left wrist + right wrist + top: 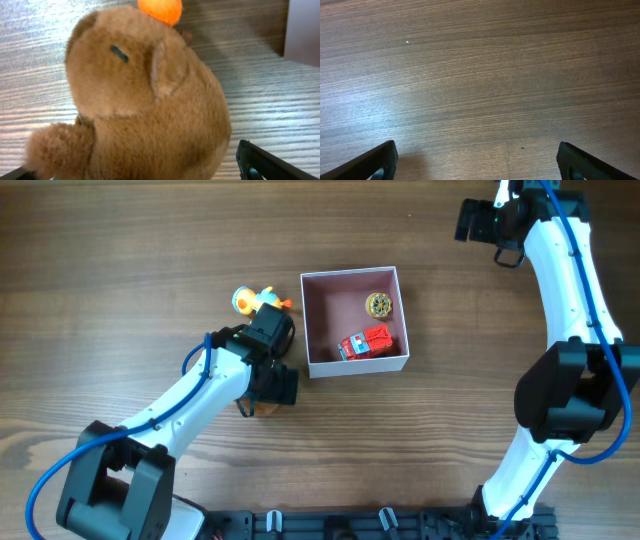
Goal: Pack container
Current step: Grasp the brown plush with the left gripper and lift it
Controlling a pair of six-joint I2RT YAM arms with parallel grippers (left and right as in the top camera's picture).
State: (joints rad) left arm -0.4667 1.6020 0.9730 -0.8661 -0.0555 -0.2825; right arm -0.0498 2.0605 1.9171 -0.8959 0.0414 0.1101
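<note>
The container [318, 365], a square white box with a dusty-pink inside, sits at the table's middle. It holds a red toy truck [366, 343] and a small round yellow patterned piece [378, 305]. Its white wall shows in the left wrist view [303, 30]. A brown plush animal [145, 100] with an orange ball on its head [161, 9] lies left of the box, mostly under my left gripper [271, 390]. My left gripper [135, 174] is open, its fingers either side of the plush, the right finger apart from it. My right gripper [477, 162] is open and empty.
A yellow and orange duck toy [250, 300] lies on the table just left of the container's far corner, beside my left wrist. My right gripper [478, 220] hovers over bare wood at the far right. Black fixtures line the front edge.
</note>
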